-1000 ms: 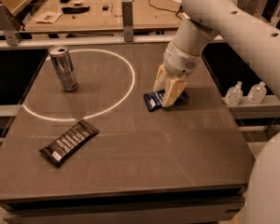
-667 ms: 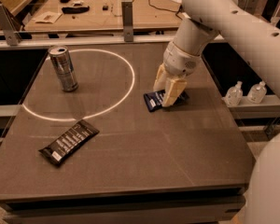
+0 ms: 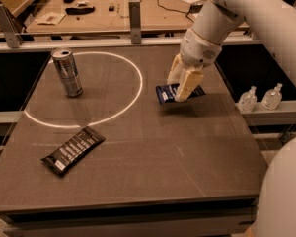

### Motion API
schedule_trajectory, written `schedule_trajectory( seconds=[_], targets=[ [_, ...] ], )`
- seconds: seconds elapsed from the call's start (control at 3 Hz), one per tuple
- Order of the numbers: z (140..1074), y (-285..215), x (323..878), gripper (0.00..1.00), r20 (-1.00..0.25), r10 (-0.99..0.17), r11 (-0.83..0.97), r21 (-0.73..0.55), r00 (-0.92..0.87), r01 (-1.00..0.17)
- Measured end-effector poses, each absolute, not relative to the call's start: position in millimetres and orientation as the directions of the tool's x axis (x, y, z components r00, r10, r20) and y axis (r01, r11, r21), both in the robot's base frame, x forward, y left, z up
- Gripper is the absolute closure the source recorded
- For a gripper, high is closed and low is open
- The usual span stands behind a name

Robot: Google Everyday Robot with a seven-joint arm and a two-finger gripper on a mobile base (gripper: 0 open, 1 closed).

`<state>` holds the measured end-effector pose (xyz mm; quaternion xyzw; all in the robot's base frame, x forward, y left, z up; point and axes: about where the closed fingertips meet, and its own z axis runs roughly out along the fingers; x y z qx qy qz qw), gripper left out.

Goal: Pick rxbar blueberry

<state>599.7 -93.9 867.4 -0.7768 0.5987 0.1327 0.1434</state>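
Observation:
The rxbar blueberry (image 3: 164, 93), a small dark blue wrapped bar with white lettering, is held between the tan fingers (image 3: 188, 85) of my gripper (image 3: 181, 89). The gripper is shut on the bar's middle and holds it a little above the dark table (image 3: 153, 157), right of centre. The bar's shadow lies on the table just beneath it. The white arm reaches down from the upper right.
A longer black-wrapped bar (image 3: 73, 150) lies at the front left. A metal can (image 3: 68, 72) stands upright at the back left inside a white circle (image 3: 133, 78) marked on the table. Two small bottles (image 3: 260, 98) stand on a ledge to the right.
The blue bar lay on the table with the gripper around it; now the gripper has risen slightly with the bar in it.

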Motion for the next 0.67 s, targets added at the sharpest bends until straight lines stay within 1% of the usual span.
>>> schedule_trajectory(
  seconds=[0.33,0.67],
  targets=[
    [890.0,-100.7,605.0,1.0,-0.459,-0.868,-0.182,-0.057,0.188,-0.982],
    [924.2,-93.3,613.7,1.0,-0.59,-0.796,-0.121,-0.066,0.137,-0.99]
  ],
)
